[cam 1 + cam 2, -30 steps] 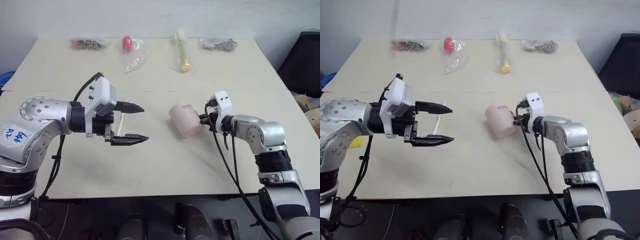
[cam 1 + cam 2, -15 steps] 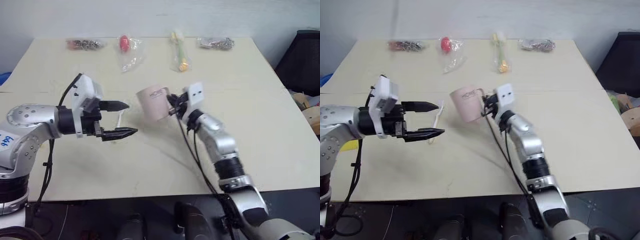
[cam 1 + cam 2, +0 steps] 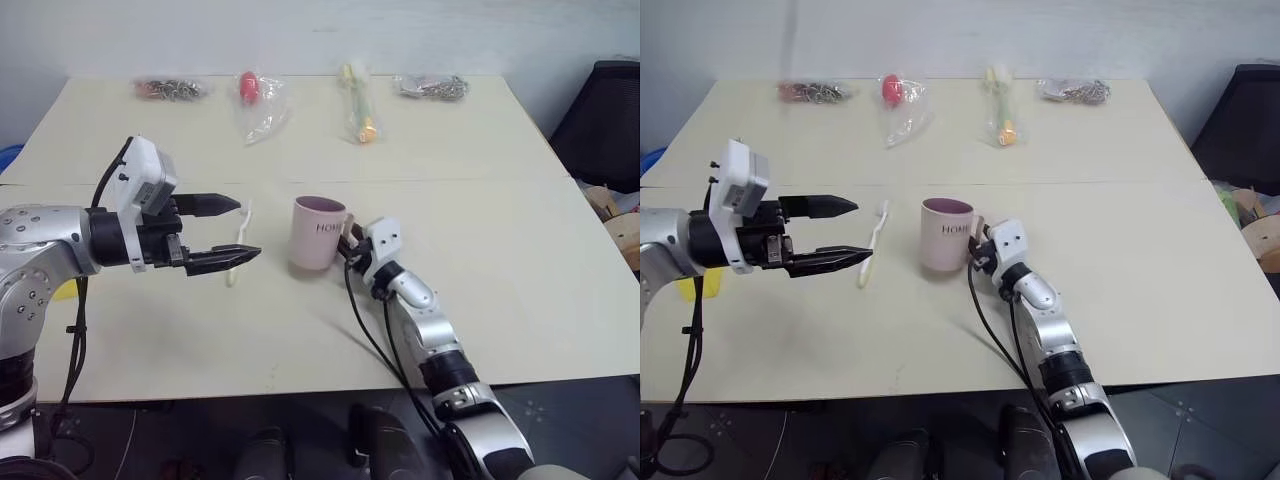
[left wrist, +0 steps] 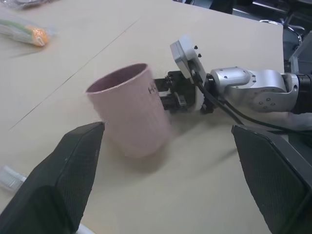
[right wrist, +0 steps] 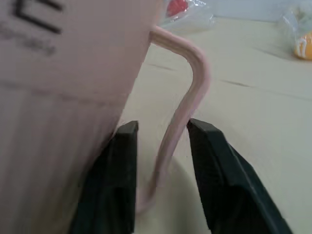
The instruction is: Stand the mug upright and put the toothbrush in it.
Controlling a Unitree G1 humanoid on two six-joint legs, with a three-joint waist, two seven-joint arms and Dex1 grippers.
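The pale pink mug [image 3: 318, 232] stands upright on the table's middle, its dark opening facing up and its handle [image 5: 178, 122] toward my right gripper [image 3: 350, 243]. That gripper's two fingers sit astride the handle, open, with a gap on one side. The slim white toothbrush [image 3: 872, 242] lies flat on the table just left of the mug. My left gripper [image 3: 246, 228] hovers open over the toothbrush, its tips pointing at the mug and holding nothing. The left wrist view shows the mug [image 4: 131, 112] between my own wide fingers.
Along the table's far edge lie clear bags: metal bits [image 3: 170, 88], a red object [image 3: 255, 92], a yellow-green stick [image 3: 358, 100] and more metal bits [image 3: 435, 87]. A yellow item [image 3: 65, 290] sits at the left edge. A black chair [image 3: 605, 120] stands beyond the right side.
My right gripper swung the tilted mug left, set it upright on the table, and loosened its fingers around the handle. The left gripper drew slightly left, still open.
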